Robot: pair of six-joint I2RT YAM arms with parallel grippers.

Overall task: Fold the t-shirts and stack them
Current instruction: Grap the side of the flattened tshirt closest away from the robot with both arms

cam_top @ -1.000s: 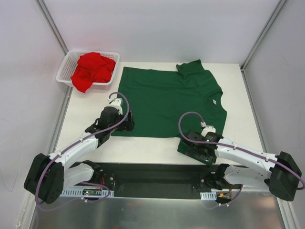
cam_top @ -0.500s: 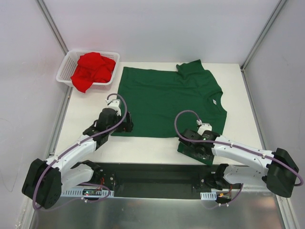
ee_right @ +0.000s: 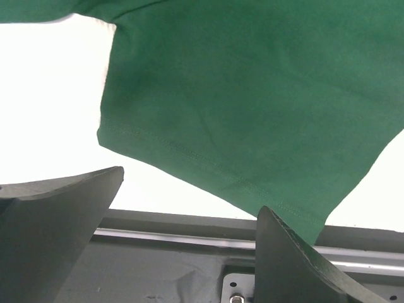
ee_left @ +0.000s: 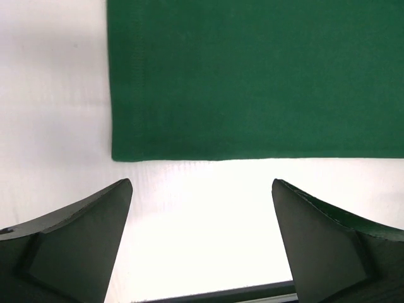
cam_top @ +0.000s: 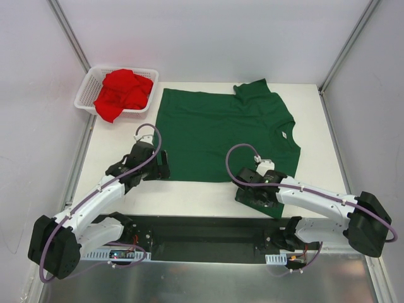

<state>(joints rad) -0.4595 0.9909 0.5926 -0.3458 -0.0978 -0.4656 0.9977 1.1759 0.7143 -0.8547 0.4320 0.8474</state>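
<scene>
step: grasp green t-shirt (cam_top: 214, 129) by its near edge | left gripper (ee_left: 202, 189) agape, empty, just short of hem corner (ee_left: 118, 154) | right gripper (ee_right: 189, 189) agape over sleeve (ee_right: 252, 113), contact unclear | should pinch together, lift evenly

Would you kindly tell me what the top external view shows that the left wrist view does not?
Only top external: the red t-shirt heaped in the white basket, plus the white neck label of the green t-shirt. Only left wrist: the stitching along its hem. Both: that shirt lying flat on the white table, just ahead of the open left fingers.
</scene>
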